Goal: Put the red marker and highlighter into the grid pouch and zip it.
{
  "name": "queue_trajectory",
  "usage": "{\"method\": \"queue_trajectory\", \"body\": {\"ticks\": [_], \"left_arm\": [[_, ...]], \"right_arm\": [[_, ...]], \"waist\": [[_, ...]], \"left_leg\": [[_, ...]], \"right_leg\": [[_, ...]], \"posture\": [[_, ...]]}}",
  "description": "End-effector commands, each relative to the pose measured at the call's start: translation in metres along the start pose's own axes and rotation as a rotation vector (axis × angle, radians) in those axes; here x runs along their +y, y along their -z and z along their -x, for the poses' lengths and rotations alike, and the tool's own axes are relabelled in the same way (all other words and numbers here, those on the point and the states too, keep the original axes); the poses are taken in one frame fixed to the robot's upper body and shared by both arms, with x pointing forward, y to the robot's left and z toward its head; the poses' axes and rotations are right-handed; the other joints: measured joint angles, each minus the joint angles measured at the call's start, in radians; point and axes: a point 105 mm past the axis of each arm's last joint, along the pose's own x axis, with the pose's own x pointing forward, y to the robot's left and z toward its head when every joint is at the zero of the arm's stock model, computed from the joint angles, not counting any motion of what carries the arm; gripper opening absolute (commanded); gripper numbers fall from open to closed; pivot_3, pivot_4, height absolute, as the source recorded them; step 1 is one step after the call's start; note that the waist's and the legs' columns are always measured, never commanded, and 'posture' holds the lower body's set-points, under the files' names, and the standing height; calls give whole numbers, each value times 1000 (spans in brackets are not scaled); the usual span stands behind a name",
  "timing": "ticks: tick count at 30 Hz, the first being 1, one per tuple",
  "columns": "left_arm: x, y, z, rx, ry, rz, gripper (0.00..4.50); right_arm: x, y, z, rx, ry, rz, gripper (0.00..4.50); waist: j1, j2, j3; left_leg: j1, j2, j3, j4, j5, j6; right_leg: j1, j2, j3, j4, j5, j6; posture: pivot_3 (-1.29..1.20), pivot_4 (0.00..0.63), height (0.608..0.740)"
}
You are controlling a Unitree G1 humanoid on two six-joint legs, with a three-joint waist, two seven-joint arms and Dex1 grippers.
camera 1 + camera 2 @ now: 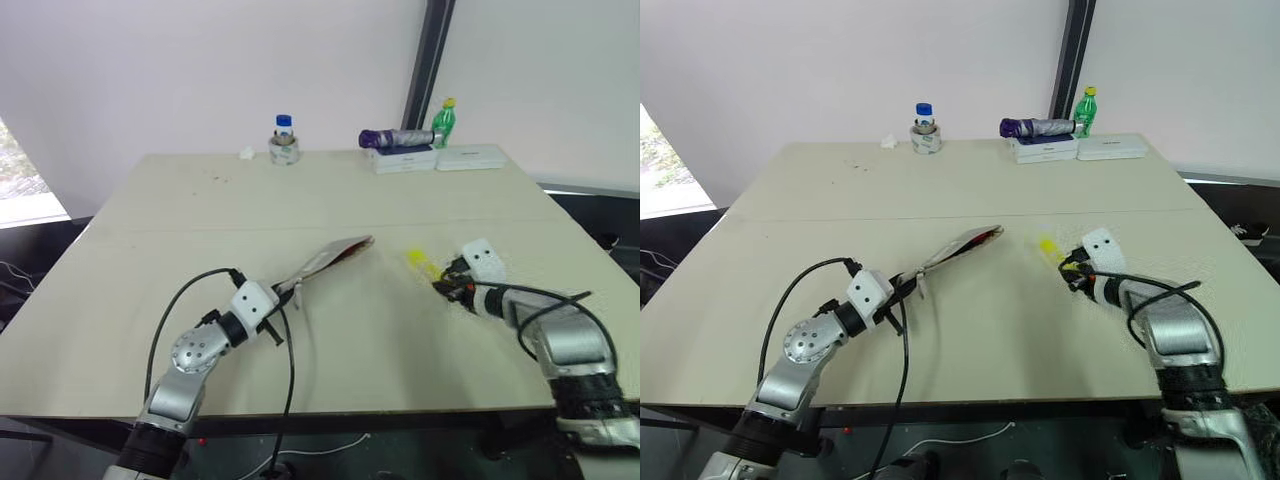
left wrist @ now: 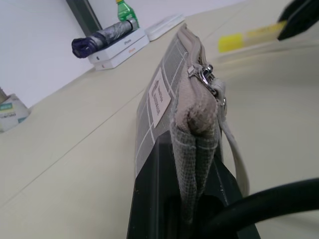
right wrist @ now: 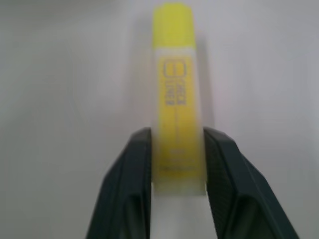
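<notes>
The grid pouch [image 1: 330,260] is grey with white lines and a white label [image 2: 159,97]. It is held by one end above the table, with my left gripper [image 1: 284,300] shut on it. Its zipper pull and cord [image 2: 212,82] hang at the gripped end. A reddish tint shows at the pouch's far mouth [image 1: 354,247]; the red marker itself is hidden. The yellow highlighter [image 1: 421,262] is held to the right of the pouch. My right gripper [image 1: 447,284] is shut on its rear end, with a finger [image 3: 130,169] pressed to each side.
At the table's far edge stand a blue-capped jar [image 1: 284,140], a rolled purple umbrella [image 1: 395,137] on white boxes [image 1: 405,159], a green bottle [image 1: 443,121] and a flat white box [image 1: 470,157]. A black cable [image 1: 290,370] loops by the left arm.
</notes>
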Motion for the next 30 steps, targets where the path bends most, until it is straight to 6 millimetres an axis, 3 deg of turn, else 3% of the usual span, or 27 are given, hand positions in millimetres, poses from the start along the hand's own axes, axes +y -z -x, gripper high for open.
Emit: {"method": "queue_trajectory", "body": {"ticks": [1, 8, 30], "left_arm": [[0, -11, -3, -45, 23, -1, 0], [-3, -12, -6, -55, 50, 1, 0], [-18, -16, -4, -60, 141, -87, 0]], "right_arm": [[24, -46, 28, -155, -177, 296, 872], [35, -58, 36, -164, -254, 352, 872], [57, -50, 23, -107, -374, 399, 872]], "waist": [[0, 0, 0], [0, 0, 0], [2, 0, 0]], "left_leg": [[0, 0, 0, 0, 0, 0], [1, 1, 0, 1, 0, 0], [1, 1, -4, 1, 0, 0]], "right_leg": [[0, 0, 0, 0, 0, 0], [3, 0, -1, -1, 0, 0], [2, 0, -1, -1, 0, 0]], "posture": [[0, 150, 736], [0, 150, 736], [0, 150, 736]]}}
